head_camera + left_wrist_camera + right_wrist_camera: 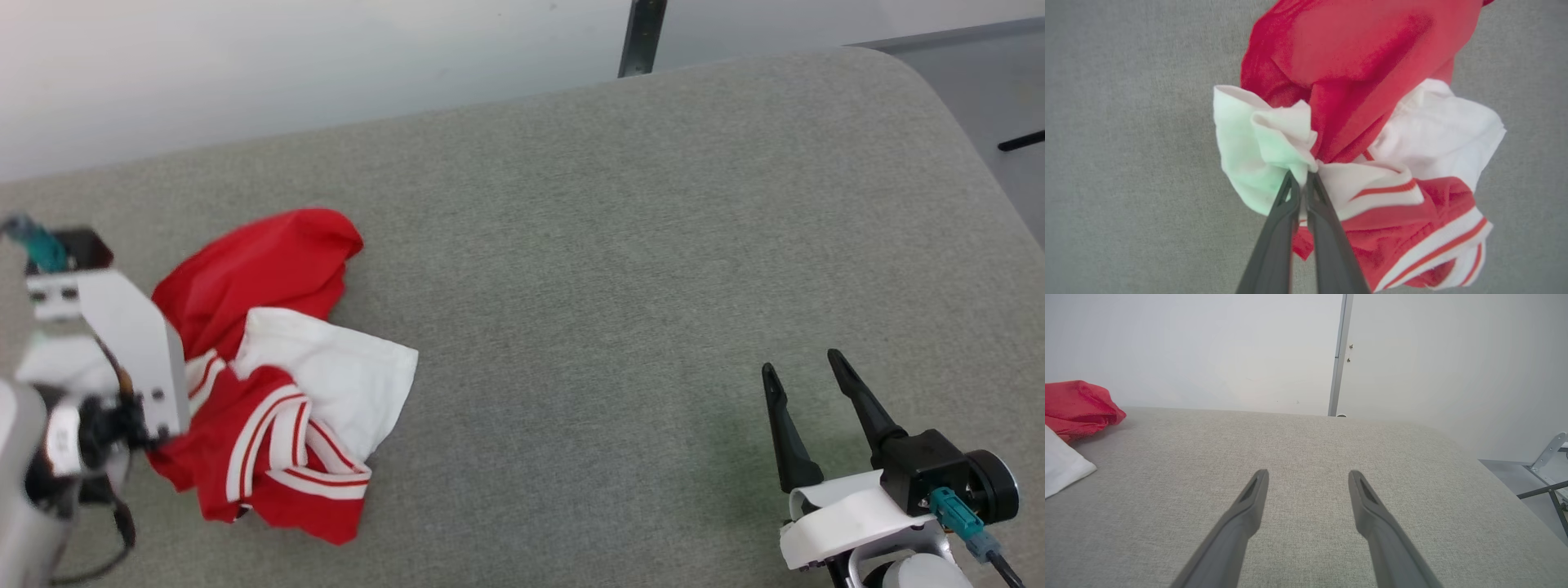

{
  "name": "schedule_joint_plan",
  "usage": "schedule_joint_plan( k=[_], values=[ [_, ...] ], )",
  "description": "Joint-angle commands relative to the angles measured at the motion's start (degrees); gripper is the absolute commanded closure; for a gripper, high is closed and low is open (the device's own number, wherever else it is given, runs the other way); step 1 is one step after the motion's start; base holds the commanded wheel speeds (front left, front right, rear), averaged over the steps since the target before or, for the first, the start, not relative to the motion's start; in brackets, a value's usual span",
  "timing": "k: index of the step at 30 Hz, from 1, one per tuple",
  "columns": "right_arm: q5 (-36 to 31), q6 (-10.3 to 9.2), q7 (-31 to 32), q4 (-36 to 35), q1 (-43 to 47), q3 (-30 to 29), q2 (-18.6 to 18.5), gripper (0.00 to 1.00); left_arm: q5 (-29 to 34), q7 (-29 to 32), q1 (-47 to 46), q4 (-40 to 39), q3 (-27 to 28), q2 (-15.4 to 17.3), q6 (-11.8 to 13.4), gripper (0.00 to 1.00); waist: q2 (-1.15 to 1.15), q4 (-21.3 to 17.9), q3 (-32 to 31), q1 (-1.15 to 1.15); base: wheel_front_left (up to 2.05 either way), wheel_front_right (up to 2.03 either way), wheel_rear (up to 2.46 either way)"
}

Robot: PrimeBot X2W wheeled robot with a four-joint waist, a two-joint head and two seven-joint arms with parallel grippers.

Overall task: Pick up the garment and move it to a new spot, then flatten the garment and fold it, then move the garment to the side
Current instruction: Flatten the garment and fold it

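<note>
- Pinching a bunched white fold of the garment (1355, 81), our left gripper (1302, 177) has both dark fingers pressed together on the cloth. Holding a gathered bit should bring the whole shirt along when we lift.
- The garment sits crumpled at the left side of the grey padded surface (612, 245), its red body toward the far edge and its white parts and striped trim spilling toward us. The pinched part of it is held up clear of the surface.
- Over on the right, our right gripper (802, 361) sits low over bare fabric, fingers spread wide with nothing between them — well apart from the shirt. We judge it is parked out of the way so the left arm can carry alone.
- We read this as the first step: pick up and move. The broad bare stretch in the middle looks the natural landing place, with room for flattening.
- One caution — a single pinch on soft cloth lets the rest drag and twist, so spreading will likely need both grippers.
</note>
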Motion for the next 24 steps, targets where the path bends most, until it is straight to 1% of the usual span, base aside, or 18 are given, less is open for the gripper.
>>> schedule_joint_plan(
  k=[1, 5, 9, 10, 11, 16, 20, 24],
  values=[
    [-0.13, 0.00, -0.04, -0.19, 0.11, -0.10, 0.04, 0.00, -0.73, -0.41, 2.30, -0.18, 0.34, -0.41, 0.70, 1.00, 0.00, 0.62, 0.11, 0.00, 0.00, 0.00, 0.00],
    [-0.24, 0.01, -0.04, -0.27, -0.04, -0.09, 0.05, 0.00, -2.37, -1.46, 6.10, 0.56, 1.34, -1.02, 1.57, 1.00, 0.00, 1.21, 0.33, 0.00, 0.00, 0.00, 0.00],
    [-0.43, 0.00, -0.04, -0.08, -0.16, -0.32, 0.04, 0.00, -2.78, -2.94, 7.18, 2.05, 2.21, -0.79, 1.29, 1.00, 0.00, 1.73, 0.25, 0.00, 0.00, 0.00, 0.00],
    [-0.47, 0.00, -0.04, -0.03, -0.16, -0.41, 0.05, 0.00, -2.30, -3.50, 6.94, 2.14, 2.39, -0.41, 1.14, 0.65, 0.00, 1.89, 0.18, 0.00, 0.00, 0.00, 0.00],
    [-0.53, 0.00, -0.04, 0.03, -0.14, -0.46, 0.05, 0.00, -2.01, -4.07, 6.50, 2.19, 2.73, -0.24, 1.24, 0.00, 0.00, 2.05, 0.09, 0.00, 0.00, 0.00, 0.00],
    [-0.80, 0.00, -0.04, 0.18, 0.53, -0.62, 0.05, 0.00, -1.20, -3.82, 4.77, 0.75, 2.98, 1.13, 1.77, 0.00, 0.00, 3.03, -0.67, 0.00, 0.00, 0.00, 0.00],
    [-1.05, 0.00, -0.04, 0.38, 0.62, -0.33, 0.05, 0.00, -0.58, -1.50, 4.16, -1.68, 3.02, 2.67, 3.19, 0.00, 0.00, 3.53, -1.29, 0.00, 0.00, 0.00, 0.00],
    [-1.19, 0.00, -0.04, 0.49, 1.01, -0.28, 0.04, 0.00, -0.60, 0.69, 3.47, -4.66, 2.44, 2.59, 4.51, 0.00, 0.00, 3.98, -1.61, 0.00, 0.00, 0.00, 0.00]
  ],
)
